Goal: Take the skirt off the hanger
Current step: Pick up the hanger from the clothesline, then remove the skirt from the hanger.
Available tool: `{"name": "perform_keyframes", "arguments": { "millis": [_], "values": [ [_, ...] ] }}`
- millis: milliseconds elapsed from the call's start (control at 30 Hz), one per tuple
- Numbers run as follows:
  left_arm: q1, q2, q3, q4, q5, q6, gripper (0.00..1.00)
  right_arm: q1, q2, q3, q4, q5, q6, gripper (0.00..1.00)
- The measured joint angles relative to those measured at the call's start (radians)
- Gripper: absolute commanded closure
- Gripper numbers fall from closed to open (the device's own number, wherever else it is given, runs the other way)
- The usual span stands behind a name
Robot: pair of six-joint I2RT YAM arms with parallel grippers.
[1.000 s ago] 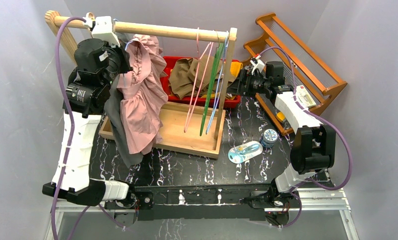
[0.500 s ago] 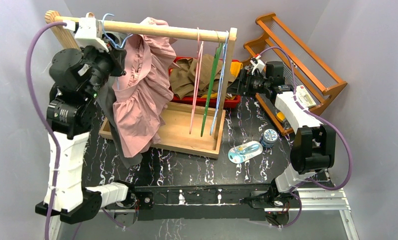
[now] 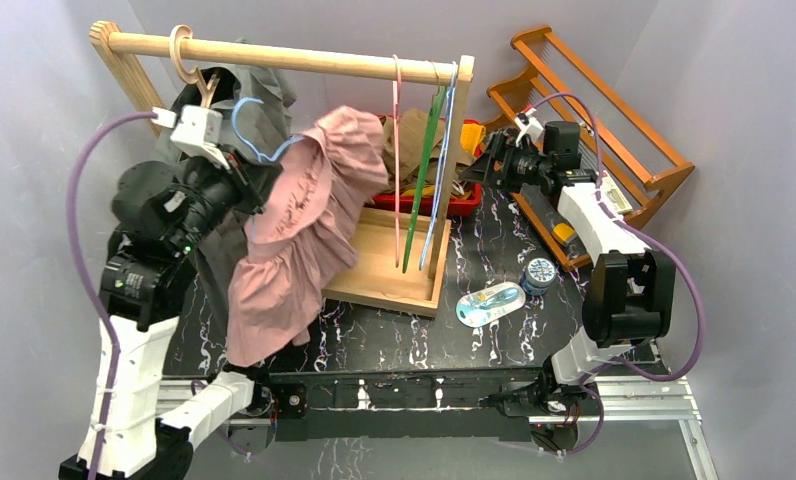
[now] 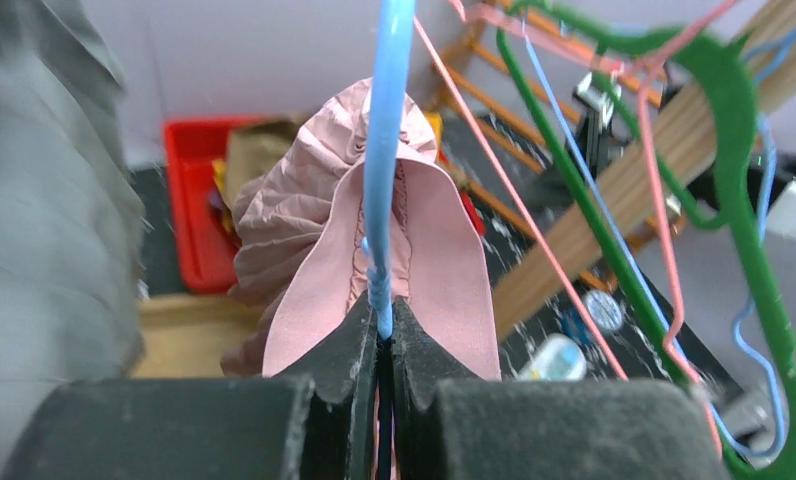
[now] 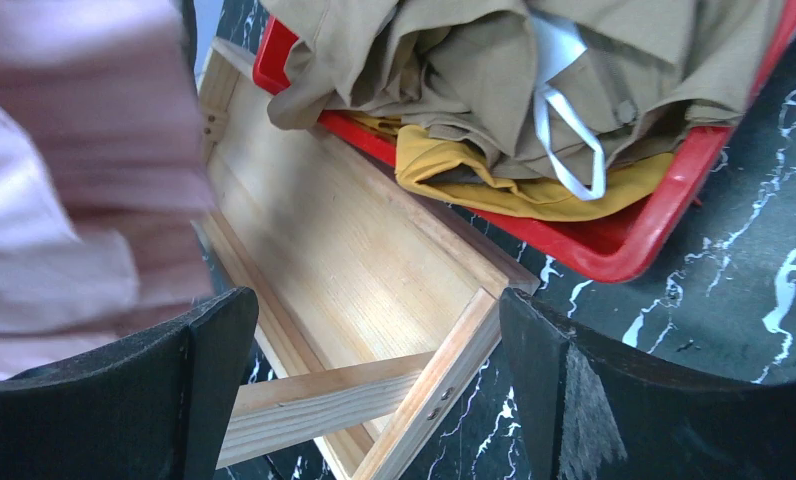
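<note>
A pink ruffled skirt [image 3: 294, 230] hangs on a thin blue hanger [image 3: 249, 125], off the wooden rail [image 3: 294, 58]. My left gripper [image 3: 242, 165] is shut on the blue hanger, holding it with the skirt in the air in front of the rail's left half. In the left wrist view the blue hanger [image 4: 386, 150] runs up from between my closed jaws, with the pink skirt [image 4: 424, 240] draped on both sides. My right gripper [image 3: 486, 160] is open and empty beside the rack's right post, above the red bin [image 5: 614, 245].
A grey garment [image 3: 249, 95] hangs on a wooden hook at the rail's left end. Pink, green and blue empty hangers [image 3: 419, 150] hang at the right. The rack's wooden base [image 3: 384, 275], a brown wooden rack [image 3: 594, 110] at back right, a plastic packet [image 3: 489, 303] and a small round tin [image 3: 540, 272] also show.
My left gripper has carried the blue hanger with the pink skirt forward, away from the rail. The right gripper has shifted slightly.
</note>
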Motion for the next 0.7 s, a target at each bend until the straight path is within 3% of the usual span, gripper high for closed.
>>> {"name": "perform_keyframes", "arguments": {
  "millis": [333,700],
  "values": [
    [0.000,0.047,-0.397,0.248,0.228,-0.275,1.00,-0.034,0.013,-0.005,0.056,-0.083,0.061,0.09],
    [-0.016,0.257,-0.446,0.467,0.358,-0.420,1.00,0.039,0.074,-0.019,0.268,-0.236,0.209,0.22]
  ]
}}
